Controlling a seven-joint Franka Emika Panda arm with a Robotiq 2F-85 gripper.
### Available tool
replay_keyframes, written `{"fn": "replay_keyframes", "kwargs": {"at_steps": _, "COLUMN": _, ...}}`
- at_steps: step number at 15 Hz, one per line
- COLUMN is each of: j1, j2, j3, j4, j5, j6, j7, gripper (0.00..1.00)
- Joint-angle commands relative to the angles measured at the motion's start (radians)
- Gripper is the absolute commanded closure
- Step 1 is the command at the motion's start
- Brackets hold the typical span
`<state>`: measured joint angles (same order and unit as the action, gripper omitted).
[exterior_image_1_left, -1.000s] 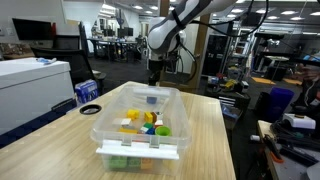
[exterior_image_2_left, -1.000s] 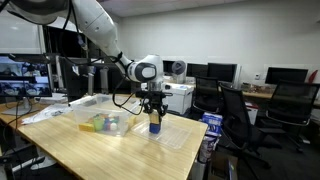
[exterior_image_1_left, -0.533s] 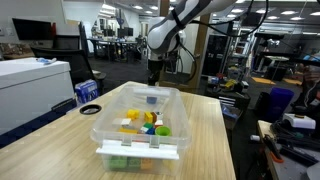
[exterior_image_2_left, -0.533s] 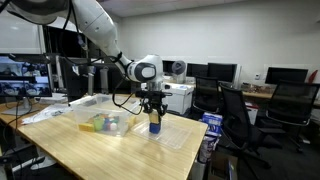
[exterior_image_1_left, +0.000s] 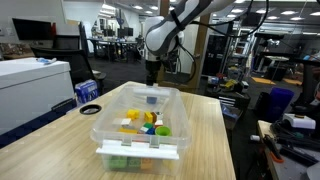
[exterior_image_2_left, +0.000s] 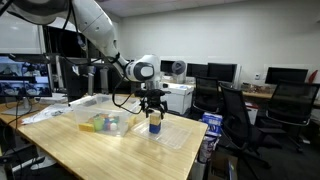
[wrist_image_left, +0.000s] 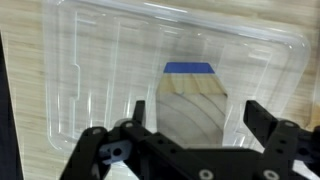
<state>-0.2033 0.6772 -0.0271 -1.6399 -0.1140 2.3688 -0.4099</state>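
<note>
A wooden block with a blue end (wrist_image_left: 189, 95) stands upright on a clear plastic lid (wrist_image_left: 90, 70) that lies flat on the wooden table. My gripper (wrist_image_left: 197, 118) hangs just above the block, open, its black fingers (wrist_image_left: 266, 122) on either side of the block and apart from it. In an exterior view the gripper (exterior_image_2_left: 153, 104) sits over the block (exterior_image_2_left: 154, 123) and the lid (exterior_image_2_left: 178, 136). From the opposite side the gripper (exterior_image_1_left: 152, 72) shows behind the bin, and the block (exterior_image_1_left: 152, 98) is seen through the bin's clear wall.
A clear plastic bin (exterior_image_1_left: 112, 122) with several coloured toys stands on the table, beside the lid (exterior_image_2_left: 100, 118). A blue box (exterior_image_1_left: 88, 92) and a white case (exterior_image_1_left: 30, 85) sit by the table's side. Office chairs (exterior_image_2_left: 236, 112) stand past the table's end.
The jaws have spread wide and let go of the block, which stays upright on the lid. The gripper has risen slightly.
</note>
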Motion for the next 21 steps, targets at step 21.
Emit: {"fn": "replay_keyframes", "kwargs": {"at_steps": 21, "j1": 0.230, "j2": -0.344, "j3": 0.139, "j4": -0.341, "j5": 0.024, "j6": -0.150, "j7": 0.084, "gripper": 0.00}}
